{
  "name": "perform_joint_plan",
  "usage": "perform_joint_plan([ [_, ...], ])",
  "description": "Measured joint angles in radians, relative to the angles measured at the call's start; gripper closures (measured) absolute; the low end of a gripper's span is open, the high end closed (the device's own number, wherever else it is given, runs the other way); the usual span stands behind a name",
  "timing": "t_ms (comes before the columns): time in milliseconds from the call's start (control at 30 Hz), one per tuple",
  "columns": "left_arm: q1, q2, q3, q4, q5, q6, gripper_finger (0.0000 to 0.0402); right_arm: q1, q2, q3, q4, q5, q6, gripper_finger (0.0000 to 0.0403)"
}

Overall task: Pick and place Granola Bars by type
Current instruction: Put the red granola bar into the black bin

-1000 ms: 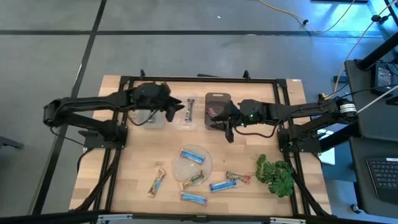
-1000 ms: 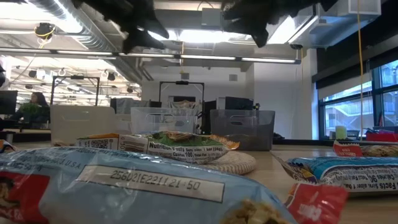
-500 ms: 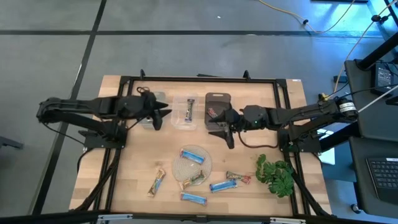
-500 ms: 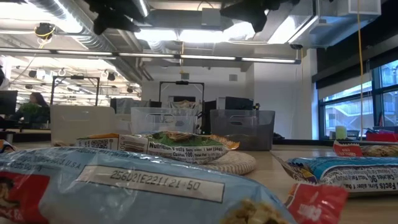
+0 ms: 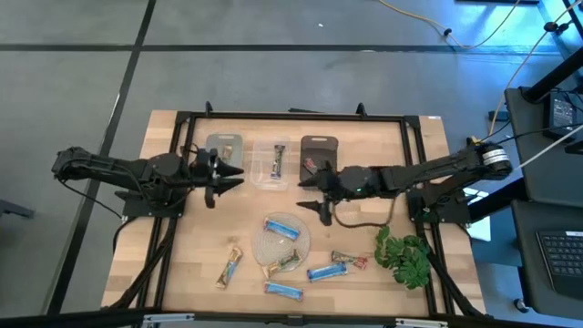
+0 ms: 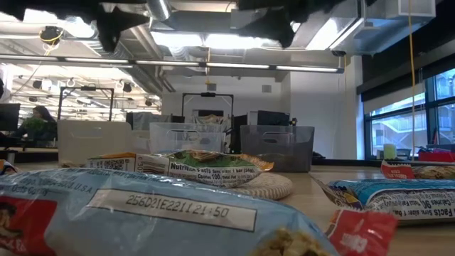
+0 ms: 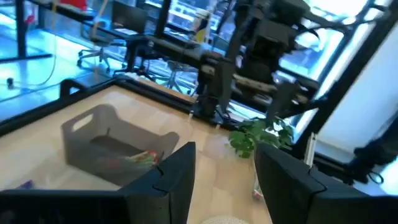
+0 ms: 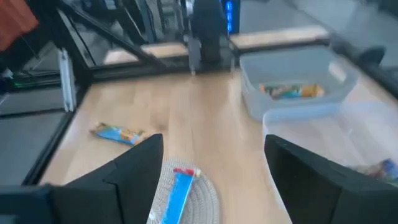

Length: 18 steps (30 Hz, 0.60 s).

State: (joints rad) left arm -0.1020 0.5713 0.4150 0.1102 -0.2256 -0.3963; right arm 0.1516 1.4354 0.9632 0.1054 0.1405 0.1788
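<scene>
Several granola bars lie at the table's near side. A blue bar (image 5: 282, 228) and a green-tan bar (image 5: 287, 262) rest on the round mat (image 5: 273, 244). A gold-tan bar (image 5: 230, 267), two blue bars (image 5: 282, 290) (image 5: 326, 271) and a green-red bar (image 5: 349, 261) lie flat on the wood. At the far side, three bins each hold one bar: gold-tan (image 5: 225, 143), blue (image 5: 277, 162), green-red (image 5: 312, 166). My left gripper (image 5: 235, 173) (image 7: 224, 180) hovers open, just near of the left bin. My right gripper (image 5: 310, 199) (image 8: 211, 180) hovers open between the dark bin and the mat.
The left clear bin (image 5: 224, 150), middle clear bin (image 5: 276, 179) and dark bin (image 5: 319, 144) stand in a row at the far middle. A leafy plant (image 5: 405, 257) lies at the near right. A black frame (image 5: 291, 117) rings the table. Bare wood lies near left.
My left gripper has drawn back from over the clear bins toward the table's left edge and slightly nearer. My right gripper has left the dark bin, gone toward the near edge and the mat, and spread its fingers wider.
</scene>
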Motion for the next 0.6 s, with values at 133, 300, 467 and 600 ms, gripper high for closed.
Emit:
perform_joint_plan([
  [133, -0.003, -0.086, -0.064, -0.002, 0.042, -0.023, 0.0247, 0.002, 0.129, 0.093, -0.075, 0.000, 0.028, 0.0118],
  [300, -0.003, -0.134, -0.099, -0.004, 0.064, -0.027, 0.0248, 0.015, 0.302, 0.261, -0.259, -0.002, 0.032, 0.0118],
  [467, -0.003, -0.138, -0.104, -0.007, 0.064, -0.006, 0.0248, 0.040, 0.452, 0.425, -0.423, -0.003, 0.098, 0.0118],
  [600, -0.003, -0.137, -0.104, -0.013, 0.064, -0.001, 0.0248, 0.053, 0.551, 0.516, -0.496, -0.003, 0.157, 0.0118],
])
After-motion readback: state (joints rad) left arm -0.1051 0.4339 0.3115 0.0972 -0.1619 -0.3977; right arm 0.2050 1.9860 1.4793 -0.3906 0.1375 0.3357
